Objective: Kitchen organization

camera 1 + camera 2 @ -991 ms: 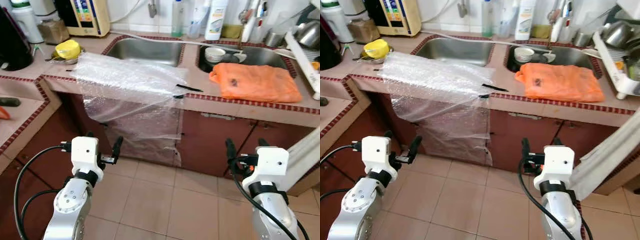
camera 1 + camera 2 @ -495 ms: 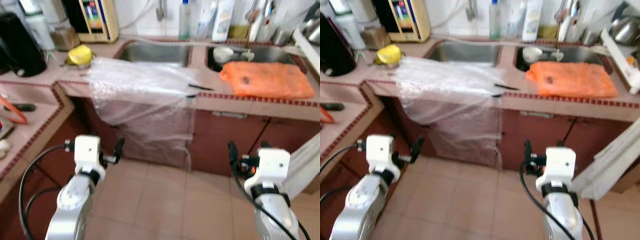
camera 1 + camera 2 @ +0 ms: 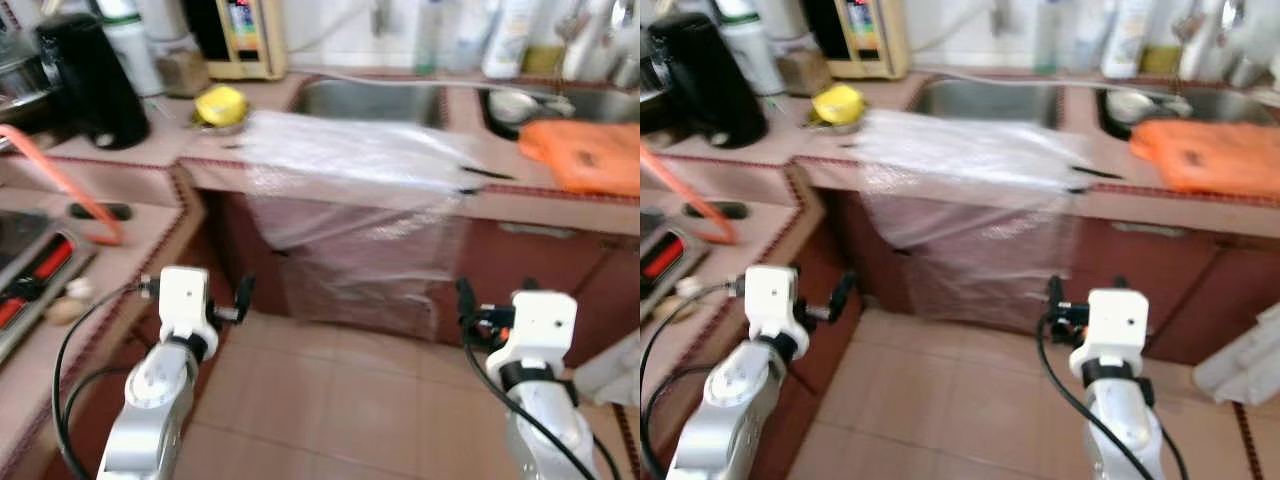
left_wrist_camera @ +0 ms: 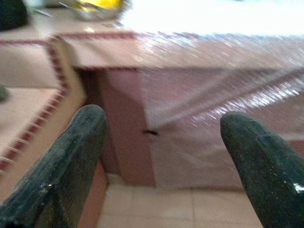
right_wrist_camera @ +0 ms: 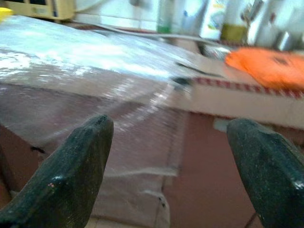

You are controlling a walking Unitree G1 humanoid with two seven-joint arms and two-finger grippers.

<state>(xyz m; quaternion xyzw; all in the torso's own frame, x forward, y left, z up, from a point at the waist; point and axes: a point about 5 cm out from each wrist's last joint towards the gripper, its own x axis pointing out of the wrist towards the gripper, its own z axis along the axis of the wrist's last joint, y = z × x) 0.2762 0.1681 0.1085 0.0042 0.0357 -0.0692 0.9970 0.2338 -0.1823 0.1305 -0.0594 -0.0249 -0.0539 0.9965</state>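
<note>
A large sheet of bubble wrap lies over the tiled countertop in front of the left sink basin, and roughly half of it spills over the counter's front edge, hanging down across the red-brown cabinet doors. Its long axis runs over the counter edge and down the cabinets — in line with both arms. It sits ahead of and above both grippers, about midway between them.

The left gripper is held low over the tiled floor, fingers spread wide with nothing between them; its wrist view looks at the hanging sheet's left part and the corner where the counter turns. The right gripper is also low, fingers well apart and empty, aimed at the sheet's right hanging edge. That free edge looks like the easier thing to pinch, so the right arm seems slightly better placed, though neither is near contact yet.

To the right on the counter lies an orange plastic bag; to the left, a yellow object in a bowl sits just beside the sheet's far corner, and a black kettle stands farther left. The floor before the cabinets gives open room to step in.
</note>
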